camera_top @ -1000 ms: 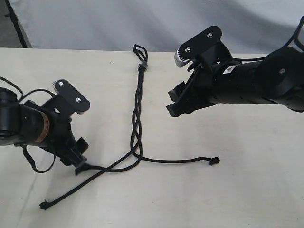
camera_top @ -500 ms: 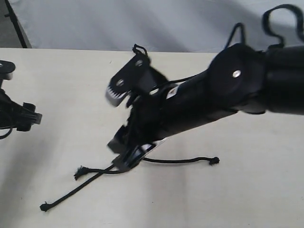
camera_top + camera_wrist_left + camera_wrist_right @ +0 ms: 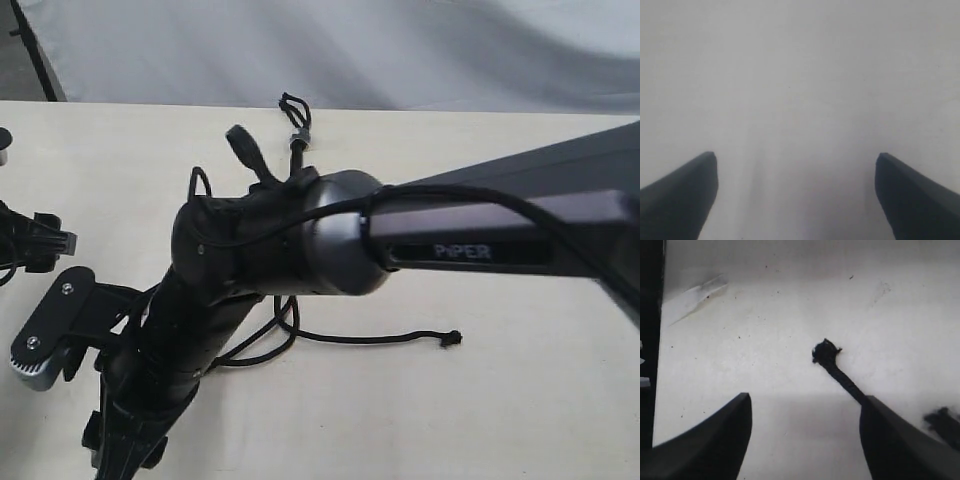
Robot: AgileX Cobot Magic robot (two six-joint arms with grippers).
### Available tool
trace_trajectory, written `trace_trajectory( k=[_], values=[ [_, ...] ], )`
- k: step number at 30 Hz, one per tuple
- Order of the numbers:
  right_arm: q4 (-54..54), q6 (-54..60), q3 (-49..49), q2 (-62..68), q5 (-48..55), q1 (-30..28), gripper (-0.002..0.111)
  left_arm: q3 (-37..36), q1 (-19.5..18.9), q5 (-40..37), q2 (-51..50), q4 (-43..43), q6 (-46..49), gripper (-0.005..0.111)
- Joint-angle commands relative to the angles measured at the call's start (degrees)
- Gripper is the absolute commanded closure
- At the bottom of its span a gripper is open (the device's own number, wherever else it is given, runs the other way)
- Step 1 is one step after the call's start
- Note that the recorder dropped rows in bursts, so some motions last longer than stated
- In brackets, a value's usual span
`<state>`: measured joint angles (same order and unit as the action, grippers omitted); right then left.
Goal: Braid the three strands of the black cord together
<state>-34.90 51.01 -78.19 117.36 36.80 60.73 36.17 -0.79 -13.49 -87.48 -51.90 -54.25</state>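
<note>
Mostly, the right arm [image 3: 330, 245] hides the middle of the black cord [image 3: 296, 140].

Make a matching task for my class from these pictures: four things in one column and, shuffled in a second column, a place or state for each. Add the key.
Things
1. loop
2. left end effector
3. right end effector
4. grey band

Place or state
A. open, with a knotted strand tip just ahead of it
B. on the cord, right next to the loop
C. at the cord's end, near the table's far edge
D. open over bare table

Pairs: 1-C, 2-D, 3-A, 4-B
</note>
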Motion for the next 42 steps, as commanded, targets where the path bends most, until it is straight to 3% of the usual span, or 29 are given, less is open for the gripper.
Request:
trace_trajectory(
  k=[1, 15, 18, 24, 32, 42],
  values=[
    [2.4, 0.7, -5.0, 3.5, 4.0, 0.0, 0.048, -0.5, -0.4, -0.6, 0.5, 0.1, -0.5, 0.027],
    [7.6, 1.3, -15.1, 12.2, 12.1, 1.1, 0.049, -0.5, -0.4, 0.4, 0.5, 0.1, -0.1, 0.027],
    [12.2, -0.2, -15.1, 12.4, 12.6, 2.7, 0.064, -0.5, -0.4, 0.5, 0.5, 0.1, -0.1, 0.027],
    [23.6, -7.4, -15.1, 12.4, 14.9, 6.6, 0.109, -0.5, -0.4, 1.2, 0.5, 0.1, 0.5, 0.027],
    [23.3, -9.3, -13.8, 11.6, 24.9, 7.4, 0.108, -0.5, -0.4, 1.2, 0.5, 0.1, 0.5, 0.027],
    [22.8, -9.8, 3.0, 1.9, 15.4, 7.4, 0.108, -0.5, -0.4, 1.2, 0.5, 0.1, 0.5, 0.027]
  ],
)
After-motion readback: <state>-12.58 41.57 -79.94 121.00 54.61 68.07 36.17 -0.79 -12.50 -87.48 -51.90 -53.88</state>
